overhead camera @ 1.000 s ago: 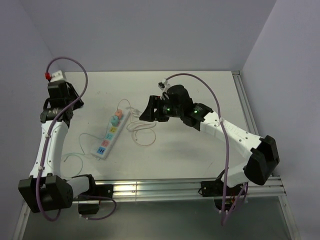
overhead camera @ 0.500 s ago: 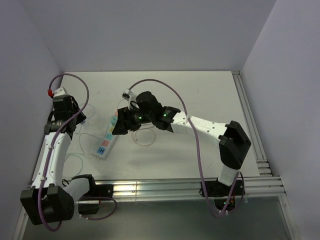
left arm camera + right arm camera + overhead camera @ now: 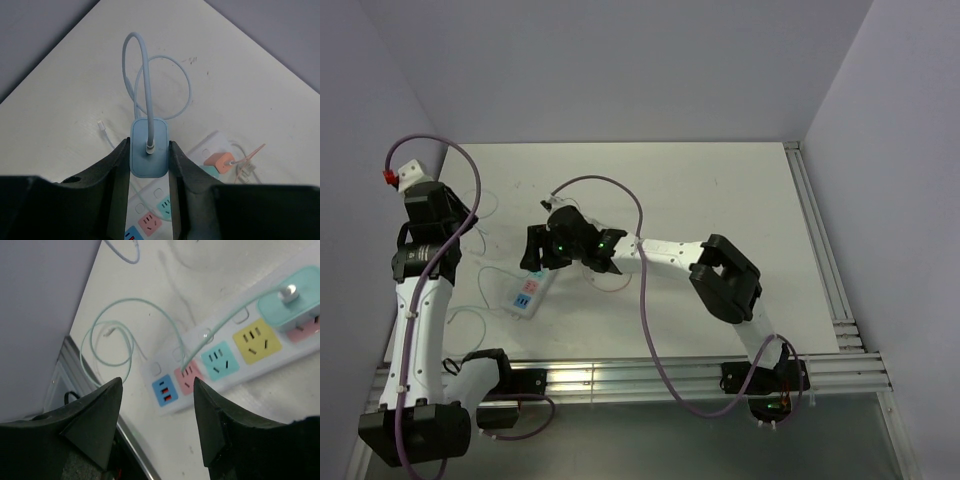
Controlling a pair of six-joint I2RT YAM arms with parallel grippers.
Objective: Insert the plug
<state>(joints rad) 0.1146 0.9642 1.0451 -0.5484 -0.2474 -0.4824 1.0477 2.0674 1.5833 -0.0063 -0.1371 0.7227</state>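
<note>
My left gripper (image 3: 149, 148) is shut on a light blue plug block (image 3: 149, 159), whose blue cable (image 3: 136, 75) loops up over the table. It hangs left of the white power strip (image 3: 159, 192), which has coloured sockets. An orange plug (image 3: 218, 162) and a teal plug (image 3: 291, 299) sit in the strip's far sockets. My right gripper (image 3: 157, 382) is open and empty above the strip's middle, beyond the blue USB panel (image 3: 164, 390) and the pink socket (image 3: 189, 378). In the top view the right gripper (image 3: 534, 249) covers the strip's (image 3: 524, 296) middle.
A teal cable (image 3: 107, 340) coils on the table beside the strip's near end and runs over it to the teal plug. A thin pink cable (image 3: 610, 278) lies right of the strip. A metal rail (image 3: 650, 378) runs along the table's near edge. Walls stand at the left and back.
My right arm has swept left across the table and now stands over the power strip. My left arm has shifted back and left, still holding the blue plug.
</note>
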